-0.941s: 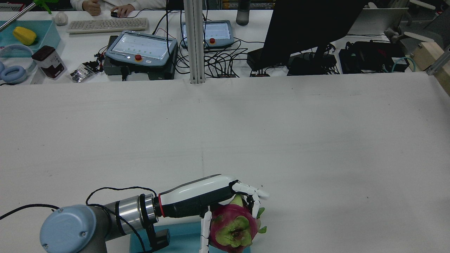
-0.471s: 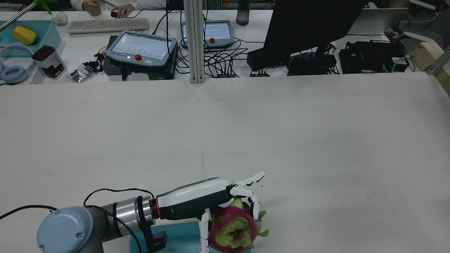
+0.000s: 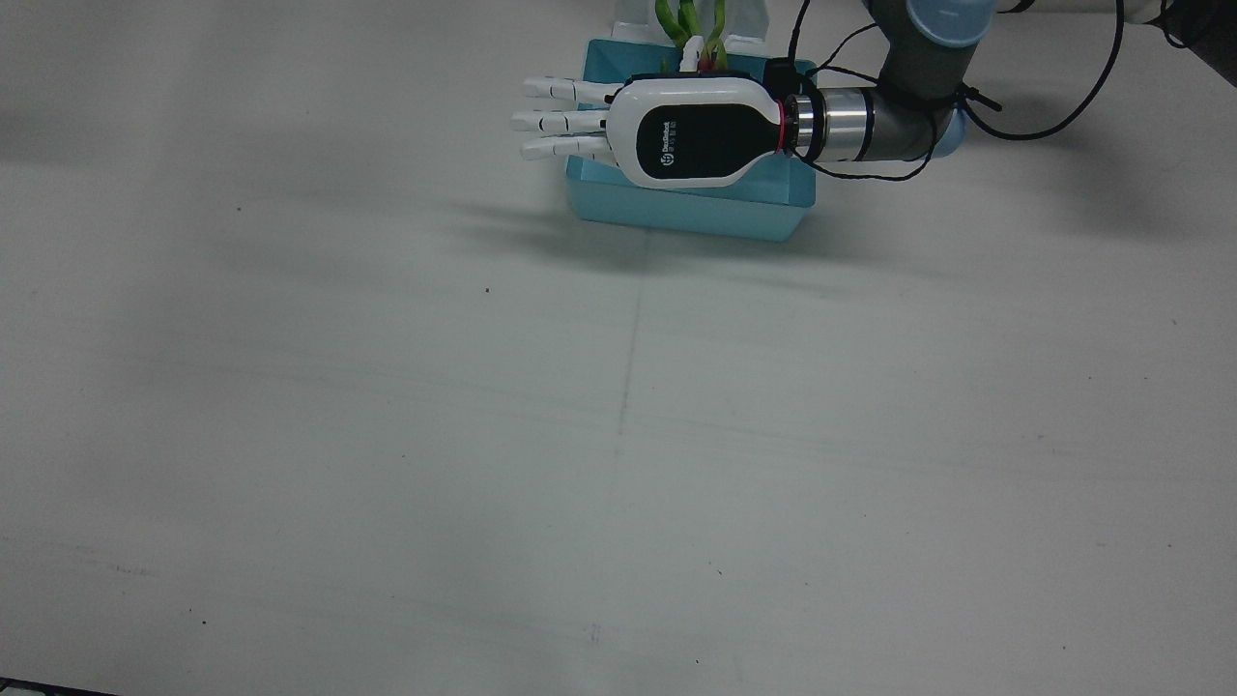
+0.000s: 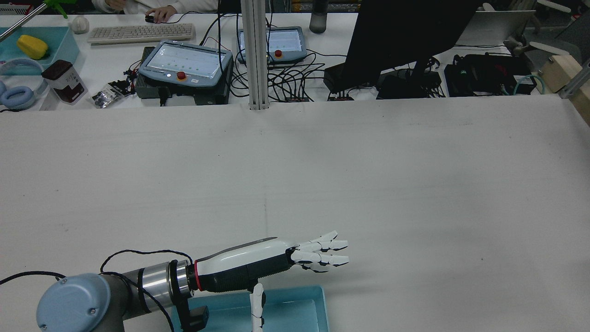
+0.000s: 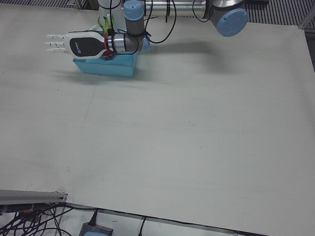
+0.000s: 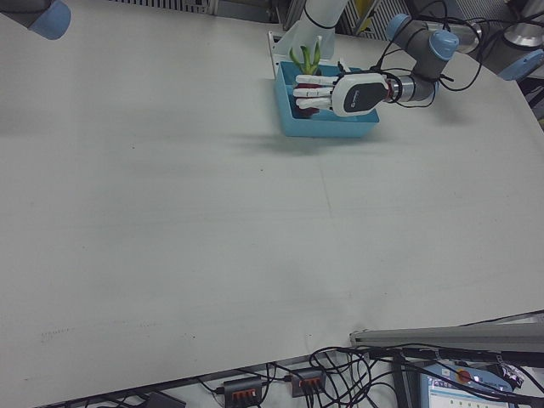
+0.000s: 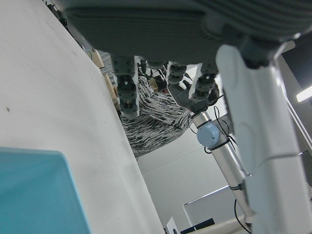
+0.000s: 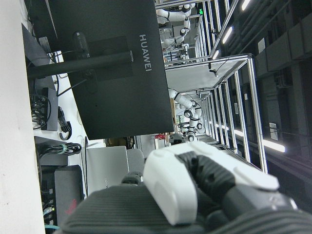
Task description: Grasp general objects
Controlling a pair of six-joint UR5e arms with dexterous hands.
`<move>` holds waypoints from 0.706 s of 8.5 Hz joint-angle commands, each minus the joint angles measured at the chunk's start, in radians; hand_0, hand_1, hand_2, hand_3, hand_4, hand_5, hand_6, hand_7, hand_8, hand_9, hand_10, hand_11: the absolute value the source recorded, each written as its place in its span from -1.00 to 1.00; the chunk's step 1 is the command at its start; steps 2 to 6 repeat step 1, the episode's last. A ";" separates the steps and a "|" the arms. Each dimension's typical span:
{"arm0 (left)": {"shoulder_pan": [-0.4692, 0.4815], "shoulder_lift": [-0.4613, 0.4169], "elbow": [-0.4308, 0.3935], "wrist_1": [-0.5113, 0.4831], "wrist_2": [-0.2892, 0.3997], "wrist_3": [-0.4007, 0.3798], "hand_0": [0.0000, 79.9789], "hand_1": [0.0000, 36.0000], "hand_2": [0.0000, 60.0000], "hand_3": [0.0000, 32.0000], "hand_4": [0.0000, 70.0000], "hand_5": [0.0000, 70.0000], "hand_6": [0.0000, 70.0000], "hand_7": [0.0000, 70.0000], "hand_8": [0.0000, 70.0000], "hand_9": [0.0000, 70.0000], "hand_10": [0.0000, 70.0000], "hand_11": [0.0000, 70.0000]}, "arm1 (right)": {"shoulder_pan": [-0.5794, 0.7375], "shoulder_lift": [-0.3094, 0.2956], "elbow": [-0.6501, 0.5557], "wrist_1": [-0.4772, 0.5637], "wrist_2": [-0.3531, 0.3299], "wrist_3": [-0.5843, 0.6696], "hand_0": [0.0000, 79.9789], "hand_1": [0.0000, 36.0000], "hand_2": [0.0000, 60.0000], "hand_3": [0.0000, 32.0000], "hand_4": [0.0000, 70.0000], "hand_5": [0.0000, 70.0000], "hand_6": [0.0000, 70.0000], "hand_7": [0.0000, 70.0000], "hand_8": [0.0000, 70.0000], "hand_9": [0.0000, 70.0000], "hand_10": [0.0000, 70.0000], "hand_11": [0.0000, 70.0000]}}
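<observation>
White cloth covers the whole table (image 3: pixel 618 435), bare across nearly all of its width, and the only action sits at the robot's edge. Over that edge the left hand (image 3: pixel 618 121) hangs on its side with its fingers (image 4: pixel 325 252) stretched straight and spread, holding nothing and touching nothing; in the rear view the thumb points down toward the teal tray (image 3: pixel 686 208) beneath it without clearly meeting it. From the front view the hand covers most of the tray's interior, and only green leaf tips and a sliver of red of the dragon fruit (image 3: pixel 698 39) poke out behind the palm at the tray's far side; the right-front view shows the same fruit (image 6: pixel 308 61) inside the tray, behind the fingers. The rear view shows no fruit in the visible part of the tray (image 4: pixel 295 306). Fingertips reach past the tray's rim over open cloth. The right hand (image 8: pixel 195 195) appears only in the hand cameras, too unclear to tell how its fingers stand. Beyond the table's far edge lie teach pendants (image 4: pixel 184 62), cables, a keyboard (image 4: pixel 140 32) and a dark monitor (image 4: pixel 405 37)
</observation>
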 commanded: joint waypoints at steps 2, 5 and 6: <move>-0.058 0.091 0.013 -0.050 -0.012 -0.072 0.21 -0.25 -1.00 -1.00 -0.85 -1.00 -1.00 -0.59 -1.00 -0.96 -0.98 -0.91 | 0.000 0.000 0.000 0.000 0.000 -0.001 -1.00 -1.00 -1.00 -1.00 -1.00 -1.00 -1.00 -1.00 -1.00 -1.00 -1.00 -1.00; -0.058 0.091 0.013 -0.050 -0.012 -0.072 0.21 -0.25 -1.00 -1.00 -0.85 -1.00 -1.00 -0.59 -1.00 -0.96 -0.98 -0.91 | 0.000 0.000 0.000 0.000 0.000 -0.001 -1.00 -1.00 -1.00 -1.00 -1.00 -1.00 -1.00 -1.00 -1.00 -1.00 -1.00 -1.00; -0.058 0.091 0.013 -0.050 -0.012 -0.072 0.21 -0.25 -1.00 -1.00 -0.85 -1.00 -1.00 -0.59 -1.00 -0.96 -0.98 -0.91 | 0.000 0.000 0.000 0.000 0.000 -0.001 -1.00 -1.00 -1.00 -1.00 -1.00 -1.00 -1.00 -1.00 -1.00 -1.00 -1.00 -1.00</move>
